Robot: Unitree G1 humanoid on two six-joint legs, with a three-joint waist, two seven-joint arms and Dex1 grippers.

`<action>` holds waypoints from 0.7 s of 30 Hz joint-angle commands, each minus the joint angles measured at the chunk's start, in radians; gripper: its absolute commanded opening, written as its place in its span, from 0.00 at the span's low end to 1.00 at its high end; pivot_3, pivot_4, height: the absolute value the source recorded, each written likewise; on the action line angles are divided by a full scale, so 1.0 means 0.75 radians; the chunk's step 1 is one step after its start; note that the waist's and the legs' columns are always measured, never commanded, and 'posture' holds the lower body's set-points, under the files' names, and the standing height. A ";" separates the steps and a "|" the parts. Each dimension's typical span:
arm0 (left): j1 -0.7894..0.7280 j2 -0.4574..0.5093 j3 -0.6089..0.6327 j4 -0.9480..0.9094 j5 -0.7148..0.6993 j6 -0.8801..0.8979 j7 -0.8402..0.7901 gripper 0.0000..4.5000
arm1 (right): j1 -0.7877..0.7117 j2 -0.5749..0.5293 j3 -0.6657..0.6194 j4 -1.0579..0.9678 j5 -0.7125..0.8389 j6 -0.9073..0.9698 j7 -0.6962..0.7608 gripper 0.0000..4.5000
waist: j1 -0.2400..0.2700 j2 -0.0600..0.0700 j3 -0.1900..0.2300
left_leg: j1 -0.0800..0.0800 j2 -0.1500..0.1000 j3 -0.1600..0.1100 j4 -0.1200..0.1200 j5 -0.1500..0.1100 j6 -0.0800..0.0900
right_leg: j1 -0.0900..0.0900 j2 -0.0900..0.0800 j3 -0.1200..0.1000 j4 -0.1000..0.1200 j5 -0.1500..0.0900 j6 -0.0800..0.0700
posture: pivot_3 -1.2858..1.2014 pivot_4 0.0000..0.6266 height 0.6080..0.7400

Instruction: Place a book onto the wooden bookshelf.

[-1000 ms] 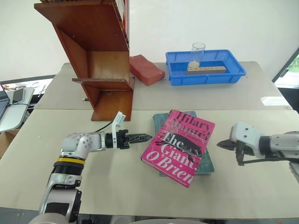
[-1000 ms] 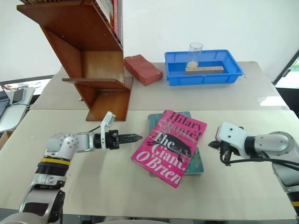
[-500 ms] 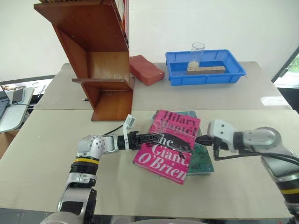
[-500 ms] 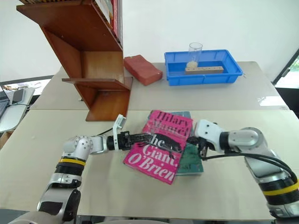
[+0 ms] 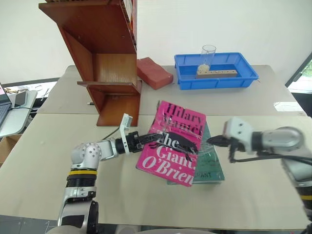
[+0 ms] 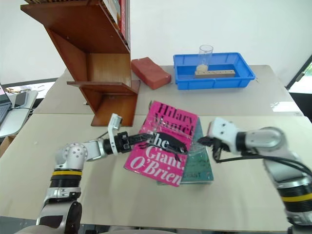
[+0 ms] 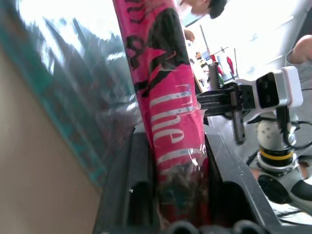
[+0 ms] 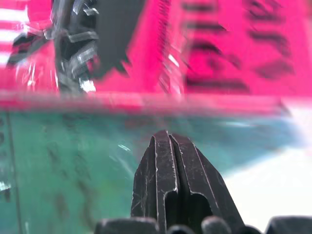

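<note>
The pink book carried "Hilary Mantel" in dark letters across the top of its cover and "The Giant, O'Brien" in white below, around a black figure. In the left wrist view, white letters reading "The" ran along the same cover. The teal-green book beneath it bore dark lettering near its lower edge, too small to read.

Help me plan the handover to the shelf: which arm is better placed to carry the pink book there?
Left, probably. The left gripper is already shut on the pink book, and the wooden bookshelf stands on its side. The right gripper is shut and empty.
</note>
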 commanded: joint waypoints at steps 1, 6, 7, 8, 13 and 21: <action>-0.024 0.021 0.021 -0.174 -0.050 -0.072 -0.026 0.15 | 0.047 -0.066 -0.184 -0.096 0.082 0.073 0.005 0.00 | 0.000 0.000 0.000 | 0.002 0.000 0.000 0.000 0.000 0.000 | 0.002 0.000 0.000 -0.001 0.000 0.001 | 0.52 0.24 0.31; -0.229 0.162 -0.190 -0.500 0.259 -0.532 -0.121 0.15 | 0.065 -0.184 -0.486 -0.125 0.205 0.232 0.023 0.00 | 0.008 0.000 0.005 | -0.003 -0.002 -0.002 0.000 0.002 -0.004 | 0.002 -0.001 0.000 -0.004 0.004 -0.004 | 0.52 0.24 0.31; -0.285 0.179 -0.214 -0.519 0.325 -0.639 -0.126 0.15 | 0.056 -0.196 -0.516 -0.138 0.237 0.264 0.024 0.00 | 0.007 0.000 0.005 | -0.003 -0.003 -0.002 -0.001 0.003 -0.006 | 0.003 -0.001 0.000 -0.005 0.005 -0.005 | 0.52 0.24 0.31; -0.340 0.197 -0.236 -0.523 0.397 -0.748 -0.126 0.15 | 0.044 -0.205 -0.539 -0.153 0.269 0.296 0.021 0.00 | 0.007 0.000 0.005 | -0.002 -0.003 -0.002 -0.001 0.003 -0.006 | 0.005 -0.001 0.001 -0.007 0.005 -0.004 | 0.52 0.24 0.31; -0.553 0.378 -0.365 -0.369 0.856 -1.435 -0.195 0.15 | -0.062 -0.225 -0.575 -0.215 0.421 0.427 -0.018 0.00 | -0.015 0.002 0.005 | -0.002 -0.003 -0.001 -0.005 0.003 -0.005 | 0.006 -0.001 0.004 -0.011 0.006 -0.004 | 0.52 0.24 0.31; -0.767 0.673 -0.457 0.122 1.314 -2.141 -0.163 0.15 | -0.326 -0.188 -0.416 -0.195 0.512 0.489 -0.121 0.00 | -0.027 0.006 0.010 | -0.002 -0.003 -0.001 -0.009 0.003 -0.005 | 0.002 -0.001 0.004 -0.012 0.004 -0.001 | 0.52 0.24 0.31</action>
